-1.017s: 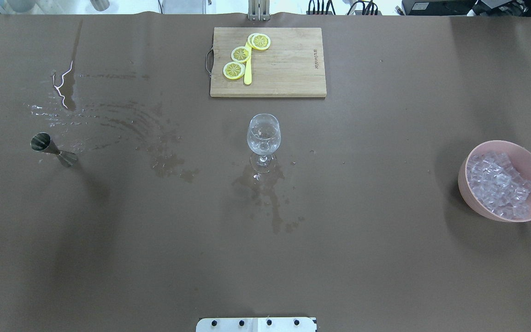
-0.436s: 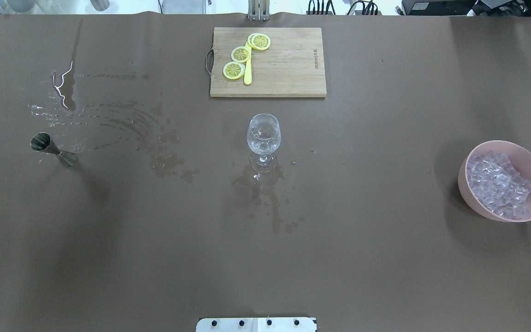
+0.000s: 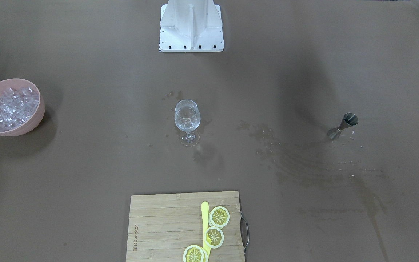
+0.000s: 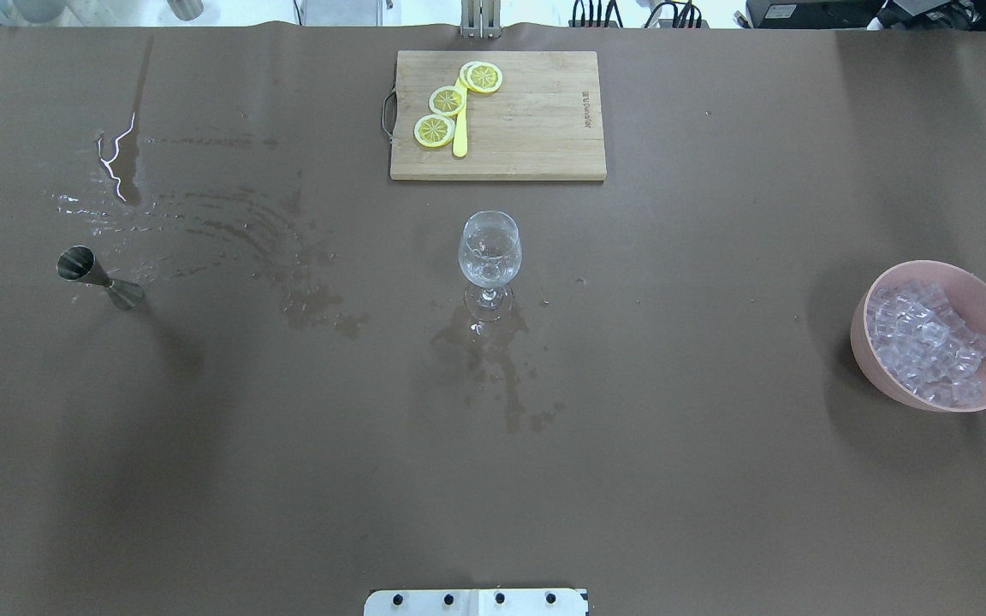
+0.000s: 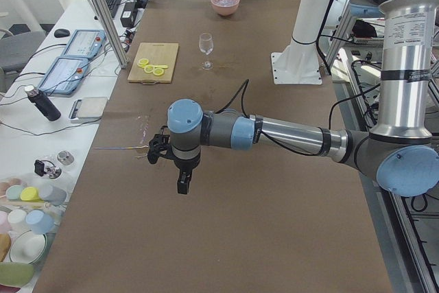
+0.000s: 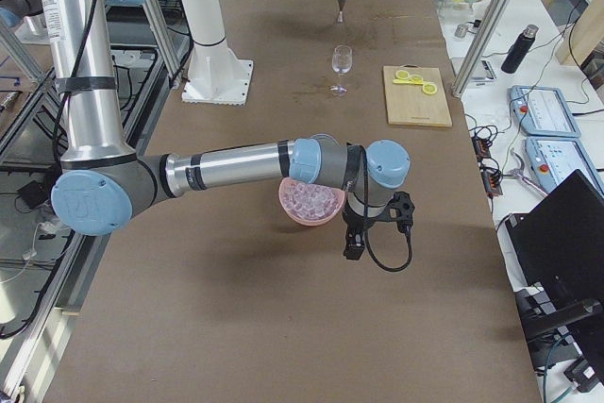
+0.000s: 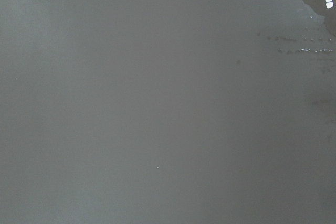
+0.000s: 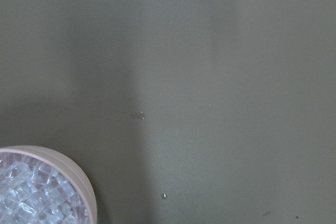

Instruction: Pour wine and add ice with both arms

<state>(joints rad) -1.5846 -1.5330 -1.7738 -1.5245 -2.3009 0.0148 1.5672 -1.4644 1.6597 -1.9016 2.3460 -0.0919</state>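
Exterior left: left gripper (image 5: 184,184) hovers apart from the measuring cup (image 4: 102,279) (neither arm's grip is readable); take its waist, upright.

We see a bamboo cutting board (image 4: 536,128) at the table's far edge, with four lemon slices (image 4: 447,101) and a yellow plastic utensil (image 4: 460,141) lying near its handle end. Wet stains (image 4: 501,359) mark the brown table cover (image 4: 715,470). A white pedestal (image 3: 191,25) stands on it.
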